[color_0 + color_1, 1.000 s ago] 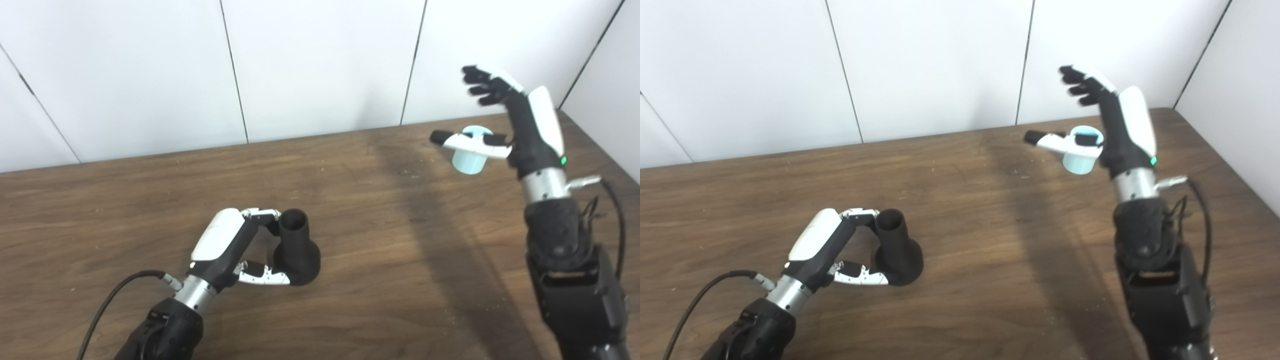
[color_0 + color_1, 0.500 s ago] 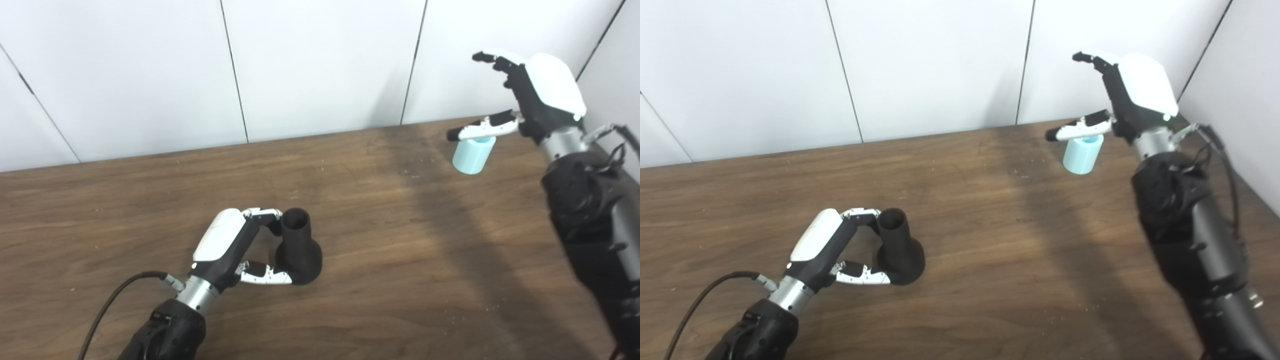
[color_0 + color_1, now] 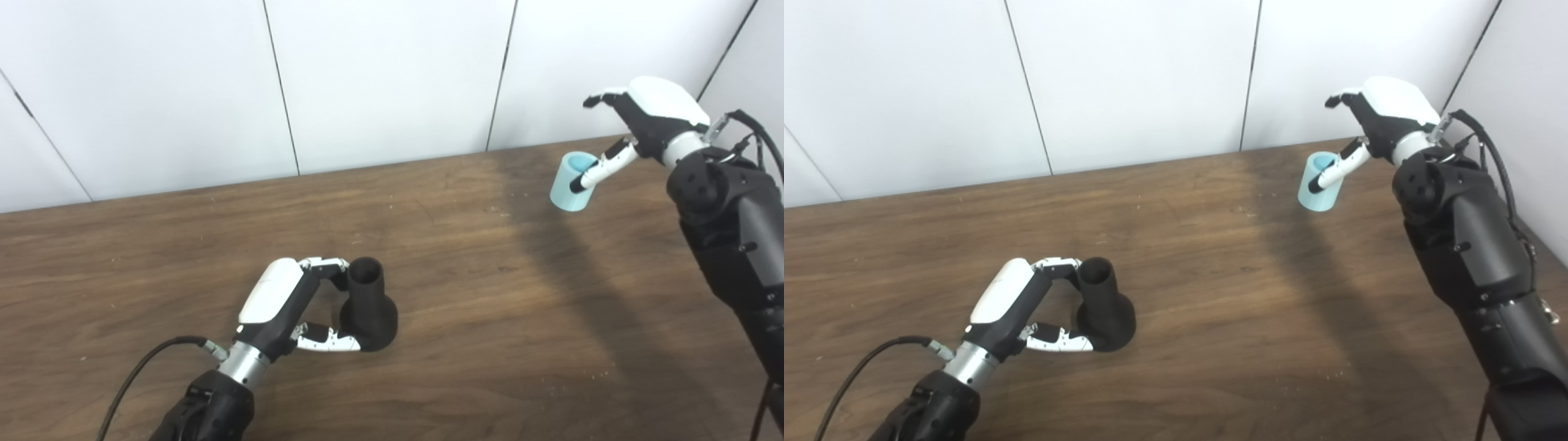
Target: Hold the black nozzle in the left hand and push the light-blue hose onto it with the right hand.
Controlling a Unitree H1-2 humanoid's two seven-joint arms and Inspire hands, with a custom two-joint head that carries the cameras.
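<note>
Right hand (image 3: 643,113), fingers spread, is placed at the upright light-blue hose (image 3: 572,182), upper right; black nozzle (image 3: 366,306) is grasped by left hand (image 3: 288,303) at lower left

The nozzle (image 3: 367,306) is all black. The hose (image 3: 571,182) at 2 o'clock is light blue. The tabletop (image 3: 465,294) is dark brown wood with streaky lines. The left hand (image 3: 288,306) is white on top and black below, with white and black fingers (image 3: 331,342). The right hand (image 3: 649,113) is white and black too. The wall (image 3: 380,79) is white with thin dark lines.
</note>
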